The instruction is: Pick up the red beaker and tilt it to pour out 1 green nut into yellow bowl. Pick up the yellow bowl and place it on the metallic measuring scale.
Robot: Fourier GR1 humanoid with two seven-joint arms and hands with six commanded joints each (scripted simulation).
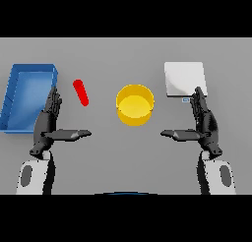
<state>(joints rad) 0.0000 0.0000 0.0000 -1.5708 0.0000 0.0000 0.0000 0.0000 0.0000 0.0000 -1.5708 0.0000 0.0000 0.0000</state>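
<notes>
Nothing grasped yet: our left hand (47,119) and right hand (203,120) open, empty; next we reach upper left for the red beaker (80,92)

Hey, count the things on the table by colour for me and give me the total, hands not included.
Blue: 1, the tray
Red: 1, the beaker
Yellow: 1, the bowl
Silver-white: 1, the scale
Total: 4

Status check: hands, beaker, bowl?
Both robot hands, left and right, open, holding nothing. Red beaker untouched, yellow bowl off scale. Path unobstructed.
</notes>
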